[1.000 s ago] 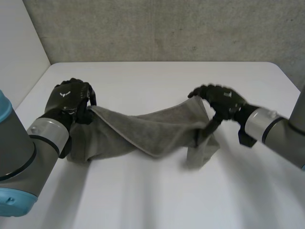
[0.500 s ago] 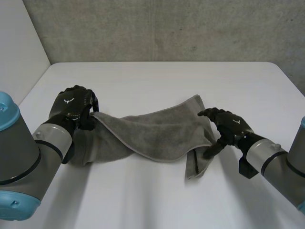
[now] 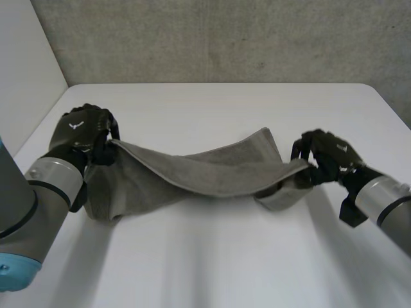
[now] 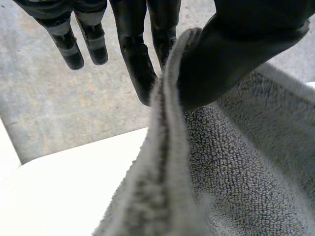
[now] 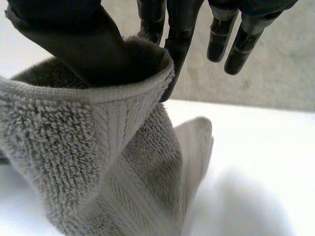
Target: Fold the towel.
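Note:
A grey towel (image 3: 212, 170) hangs stretched between my two hands above the white table (image 3: 212, 256), sagging onto it in the middle. My left hand (image 3: 83, 131) pinches the towel's left end; in the left wrist view the towel's hemmed edge (image 4: 162, 147) is pressed between the thumb (image 4: 231, 59) and the fingers (image 4: 140, 64). My right hand (image 3: 327, 157) pinches the right end; in the right wrist view the towel's edge (image 5: 98, 98) is caught between the thumb (image 5: 74, 39) and a finger (image 5: 179, 39). Loose folds droop below both hands.
A grey concrete wall (image 3: 212, 38) stands behind the table's far edge. A white panel (image 3: 26, 64) rises at the far left. Bare tabletop lies in front of the towel and beyond it.
My right hand has closed on the towel's right end and lifted it to the right, pulling the cloth taut. My left hand has shifted slightly left and kept its grip.

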Robot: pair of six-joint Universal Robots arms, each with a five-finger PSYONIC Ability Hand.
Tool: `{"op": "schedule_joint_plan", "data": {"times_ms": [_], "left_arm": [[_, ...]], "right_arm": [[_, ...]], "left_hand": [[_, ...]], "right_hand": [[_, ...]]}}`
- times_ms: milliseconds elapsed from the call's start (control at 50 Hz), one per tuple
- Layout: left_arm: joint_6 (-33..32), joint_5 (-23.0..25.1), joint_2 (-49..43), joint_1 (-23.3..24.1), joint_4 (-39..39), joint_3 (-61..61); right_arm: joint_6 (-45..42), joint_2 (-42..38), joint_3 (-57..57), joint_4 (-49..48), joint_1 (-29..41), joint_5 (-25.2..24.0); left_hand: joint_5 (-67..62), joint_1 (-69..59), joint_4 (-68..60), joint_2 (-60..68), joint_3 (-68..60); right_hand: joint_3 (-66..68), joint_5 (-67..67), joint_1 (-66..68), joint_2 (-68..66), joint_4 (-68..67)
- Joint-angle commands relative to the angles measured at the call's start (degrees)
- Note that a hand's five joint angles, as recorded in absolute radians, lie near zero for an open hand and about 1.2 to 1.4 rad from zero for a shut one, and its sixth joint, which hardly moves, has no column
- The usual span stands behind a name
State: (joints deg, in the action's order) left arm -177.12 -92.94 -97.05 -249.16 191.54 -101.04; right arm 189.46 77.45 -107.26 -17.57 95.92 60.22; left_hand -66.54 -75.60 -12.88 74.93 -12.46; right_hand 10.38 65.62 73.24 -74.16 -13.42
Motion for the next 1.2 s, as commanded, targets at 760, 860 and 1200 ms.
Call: {"op": "schedule_joint_plan", "data": {"times_ms": [760,860,1200], "left_arm": [[-8.1,12.8,2.8,-1.7,5.7,20.6],[-8.2,13.2,1.1,-1.6,6.2,11.3],[-14.8,13.0,-12.1,-0.6,6.3,-1.8]], "right_arm": [[-25.8,3.1,29.8,7.3,4.3,-8.0],[-30.4,3.0,22.4,7.9,3.4,-8.5],[-47.5,-7.3,6.1,9.0,-0.8,-8.0]], "left_hand": [[-3.5,-4.4,2.9,5.1,2.5],[-3.5,-4.4,2.9,5.1,2.5],[-3.5,-4.4,2.9,5.1,2.5]], "right_hand": [[-0.4,4.4,6.8,-5.8,3.4],[-0.4,4.4,6.8,-5.8,3.4],[-0.4,4.4,6.8,-5.8,3.4]]}}
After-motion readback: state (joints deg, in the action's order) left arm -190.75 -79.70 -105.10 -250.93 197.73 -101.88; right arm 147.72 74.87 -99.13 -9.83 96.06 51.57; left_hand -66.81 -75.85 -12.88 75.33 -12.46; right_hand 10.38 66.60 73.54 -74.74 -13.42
